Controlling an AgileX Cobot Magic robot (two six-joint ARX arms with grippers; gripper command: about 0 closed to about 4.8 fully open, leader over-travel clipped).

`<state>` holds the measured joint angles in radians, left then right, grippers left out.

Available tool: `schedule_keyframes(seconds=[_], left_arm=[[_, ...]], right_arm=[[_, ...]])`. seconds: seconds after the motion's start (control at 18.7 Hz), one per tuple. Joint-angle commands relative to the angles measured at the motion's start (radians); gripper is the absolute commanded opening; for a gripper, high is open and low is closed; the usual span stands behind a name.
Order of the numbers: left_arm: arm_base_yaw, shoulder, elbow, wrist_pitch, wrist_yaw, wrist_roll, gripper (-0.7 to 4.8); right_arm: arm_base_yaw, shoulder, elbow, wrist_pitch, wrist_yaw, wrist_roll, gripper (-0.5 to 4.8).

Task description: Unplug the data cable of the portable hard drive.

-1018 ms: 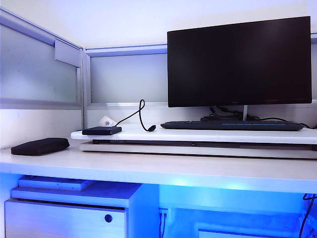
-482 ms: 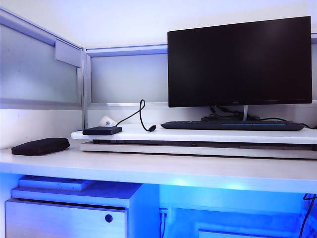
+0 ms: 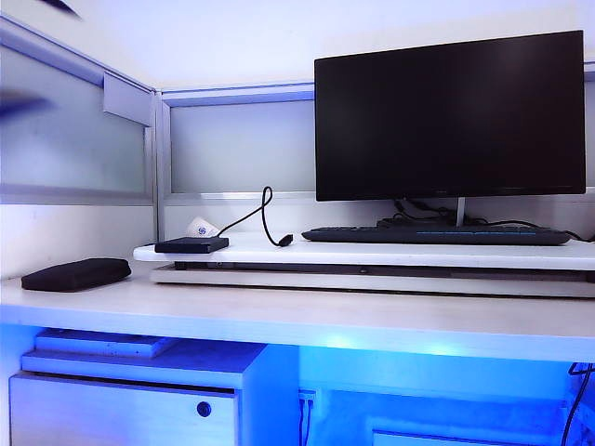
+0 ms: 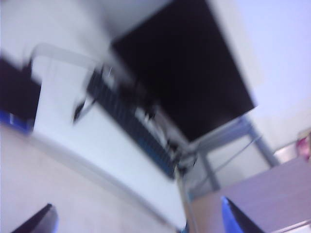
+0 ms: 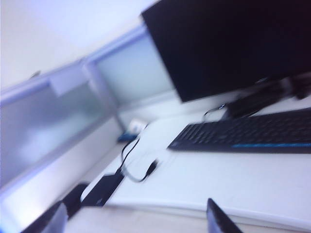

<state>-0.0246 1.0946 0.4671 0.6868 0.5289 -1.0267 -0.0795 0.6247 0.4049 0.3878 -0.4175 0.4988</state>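
My left pincer [image 4: 138, 221] hangs high over the tabletop [image 3: 307, 316], its two fingertips spread wide with nothing between them. My right pincer [image 5: 133, 218] is likewise well spread and empty, above the raised white shelf [image 3: 390, 253]. Below and ahead of the right pincer, the portable hard drive [image 5: 101, 188] lies flat at the shelf's corner edge, the data cable [image 5: 131, 160] curling up from it. Open shelf lies between the cable's end and the keyboard [image 5: 248, 131]; a monitor [image 3: 451, 116] stands behind. Neither pincer touches anything.

Bare shelf [image 3: 372, 249] separates hard drive [image 3: 191, 245] from keyboard [image 3: 435, 235]; monitor [image 3: 450, 116] overhangs.
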Motion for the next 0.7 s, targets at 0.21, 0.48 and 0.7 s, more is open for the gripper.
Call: schedule_keyframes(seconds=[0.21, 0.48, 0.7], left_arm=[[-0.075, 0.312, 0.138, 0.011, -0.007, -0.006, 4.79], [-0.075, 0.558, 0.290, 0.010, -0.005, -0.026, 4.79], [-0.075, 0.702, 0.389, 0.010, -0.003, -0.029, 4.79]], right_arm=[[0.036, 0.277, 0.151, 0.070, -0.056, -0.008, 4.35], [0.106, 0.408, 0.195, 0.149, -0.051, -0.055, 4.36], [0.151, 0.494, 0.212, 0.187, -0.044, -0.058, 4.36]])
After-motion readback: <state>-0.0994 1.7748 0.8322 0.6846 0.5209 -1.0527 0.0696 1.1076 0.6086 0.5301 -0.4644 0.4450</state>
